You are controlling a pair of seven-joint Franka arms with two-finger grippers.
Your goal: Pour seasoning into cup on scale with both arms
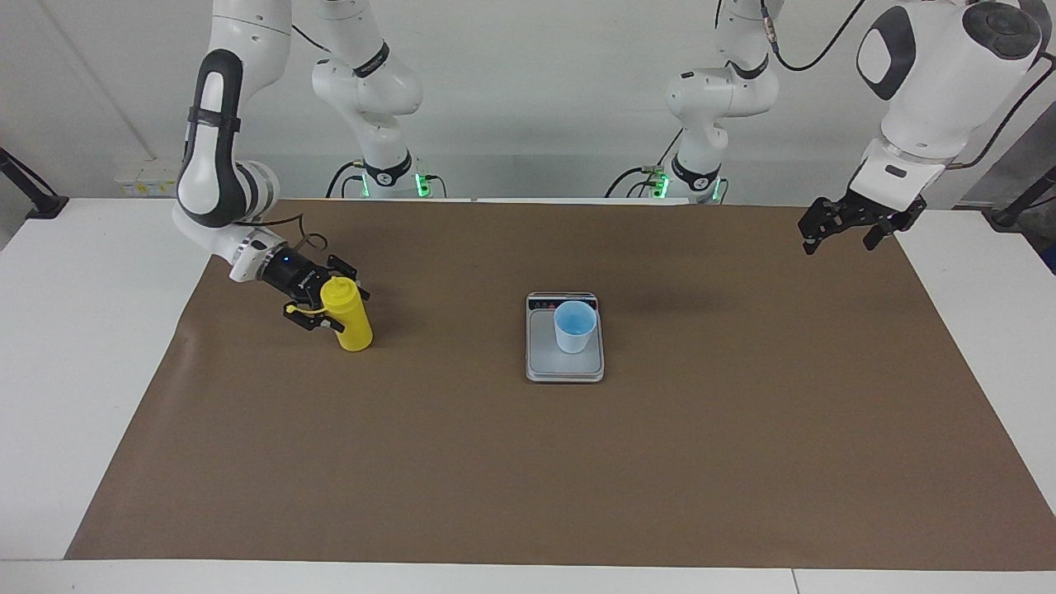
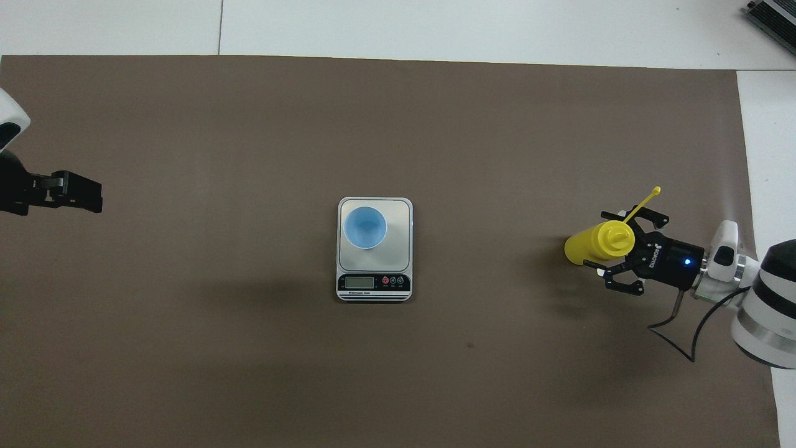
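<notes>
Bare brown mat [image 1: 742, 445] surrounds the scale [image 1: 564, 363] on all sides. The cup [image 1: 574, 327] stands on the scale's plate, open above. The seasoning [image 1: 350, 314] stands well apart toward the right arm's end, with the right gripper [image 1: 323, 301] spread around its upper part.

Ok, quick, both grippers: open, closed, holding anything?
Right gripper: open around the standing yellow squeeze bottle, not gripping it.
Left gripper: open, empty, waiting above the table's left-arm end.
</notes>
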